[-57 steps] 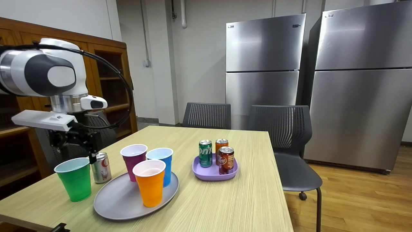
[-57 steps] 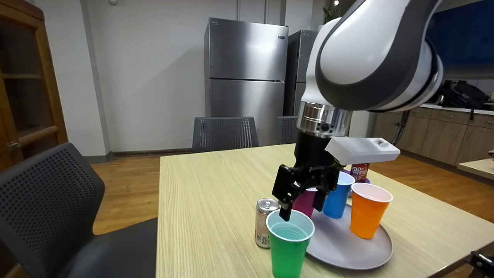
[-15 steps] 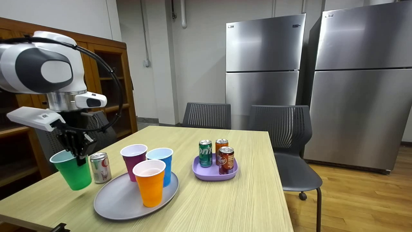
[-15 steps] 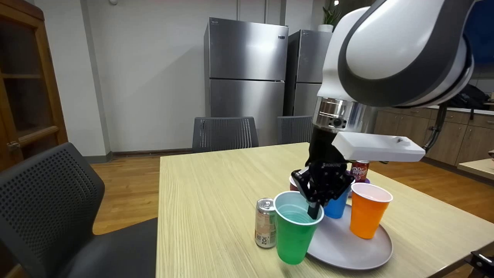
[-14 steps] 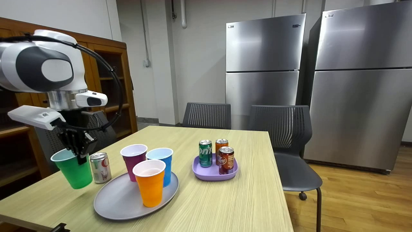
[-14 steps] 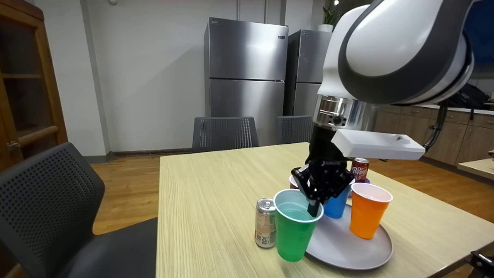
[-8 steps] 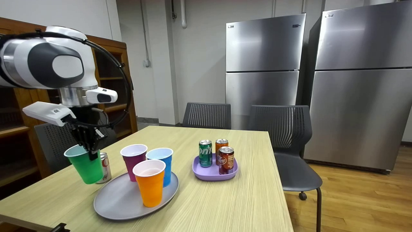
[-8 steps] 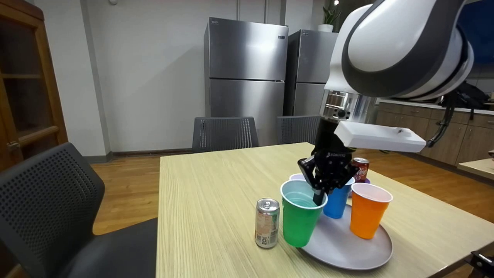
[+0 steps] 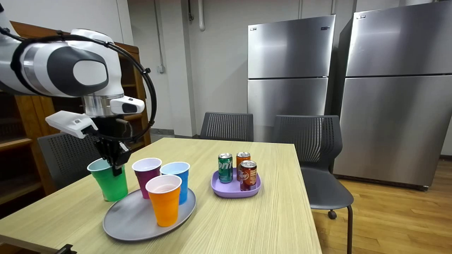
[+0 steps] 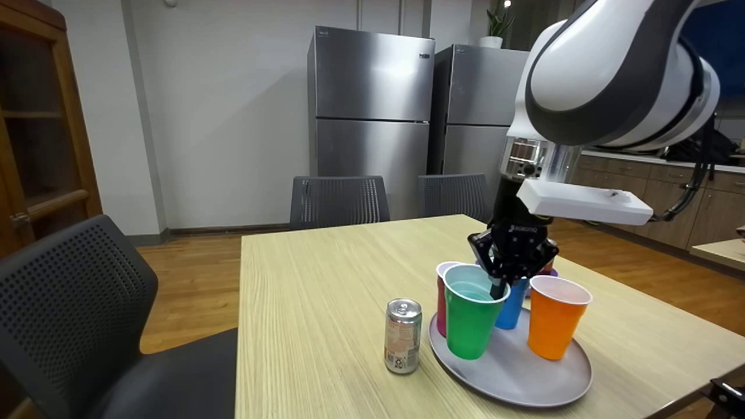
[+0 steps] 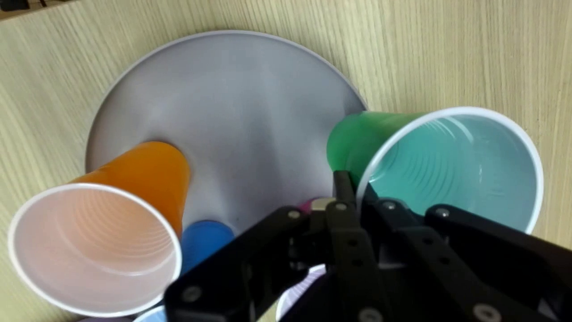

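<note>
Gripper (image 11: 359, 192) at lower right, fingers closed on rim of green cup (image 11: 435, 165), one inside, one outside. Cup's mouth faces camera; base overlaps right edge of grey plate (image 11: 241, 98), contact unclear. Orange cup (image 11: 103, 237) stands on left part of plate, pale interior showing. Blue cup (image 11: 204, 243) just beside orange cup, mostly hidden. Lilac-lined cup (image 11: 298, 290) partly behind gripper. Wood-grain tabletop (image 11: 447, 53) around plate. Dark objects (image 11: 13, 4) in top-left corner, cut off, too little showing to name.
</note>
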`<state>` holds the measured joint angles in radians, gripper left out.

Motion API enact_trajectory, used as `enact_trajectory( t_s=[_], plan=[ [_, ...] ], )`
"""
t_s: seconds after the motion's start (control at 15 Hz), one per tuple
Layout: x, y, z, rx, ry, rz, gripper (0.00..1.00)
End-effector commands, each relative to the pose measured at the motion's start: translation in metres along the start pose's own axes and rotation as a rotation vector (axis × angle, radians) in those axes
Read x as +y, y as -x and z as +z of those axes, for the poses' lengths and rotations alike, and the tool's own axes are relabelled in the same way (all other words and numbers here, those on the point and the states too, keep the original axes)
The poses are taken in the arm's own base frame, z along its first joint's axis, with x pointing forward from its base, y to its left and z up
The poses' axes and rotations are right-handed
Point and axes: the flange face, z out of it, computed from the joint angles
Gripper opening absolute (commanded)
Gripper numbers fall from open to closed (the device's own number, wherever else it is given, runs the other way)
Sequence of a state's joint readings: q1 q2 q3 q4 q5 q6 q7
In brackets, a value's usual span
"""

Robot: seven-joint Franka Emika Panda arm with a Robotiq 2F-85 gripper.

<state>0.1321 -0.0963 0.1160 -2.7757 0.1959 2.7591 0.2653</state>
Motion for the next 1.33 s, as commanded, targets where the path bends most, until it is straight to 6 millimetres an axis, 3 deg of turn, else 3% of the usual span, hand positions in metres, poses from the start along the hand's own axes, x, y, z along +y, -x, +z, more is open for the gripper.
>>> enact_trajectory(
  t_s=[0.0,1.27],
  plan=[
    [0.013,-0.002,0.0,-0.032,0.014,0.013,0.01],
    [0.054,-0.002,0.035,-0.113,0.036,0.105,0.01]
  ],
)
